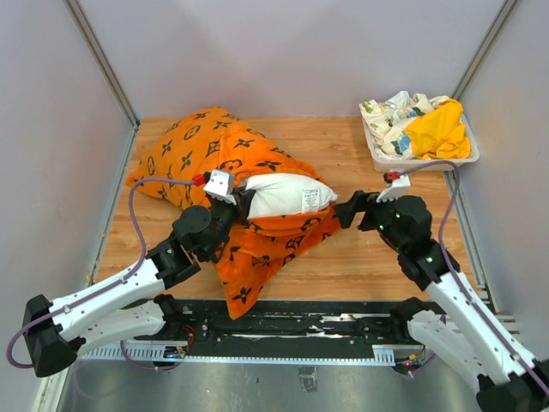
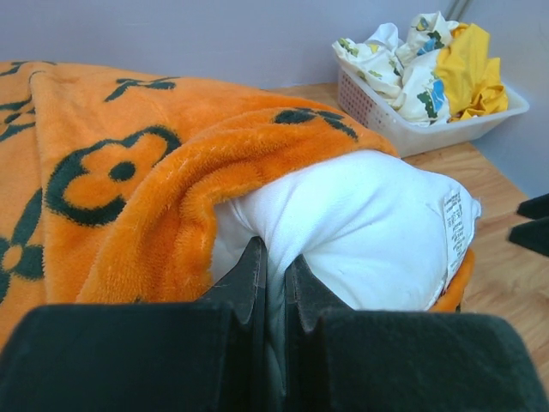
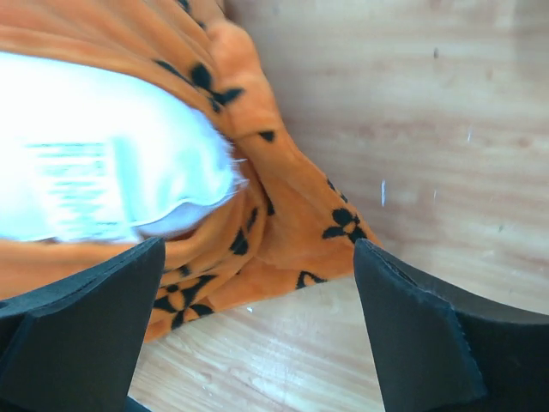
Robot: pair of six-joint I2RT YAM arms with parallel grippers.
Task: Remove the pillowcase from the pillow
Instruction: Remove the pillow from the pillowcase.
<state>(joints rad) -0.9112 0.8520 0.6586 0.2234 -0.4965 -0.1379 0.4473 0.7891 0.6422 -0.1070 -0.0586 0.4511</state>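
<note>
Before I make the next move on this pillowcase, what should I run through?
1. Hold by the left gripper on the pillow: ok, jaws nearly shut on white fabric.
2. The right gripper open: ok, jaws wide apart.
3. Right grip on the pillowcase: not ok, nothing held; it hangs above the orange edge.
4. Pillow end exposed: ok, the label end pokes out of the opening.
5. The basket clear of the pull: ok, far corner, apart.
6. Pillow length left inside: cannot tell.
</note>
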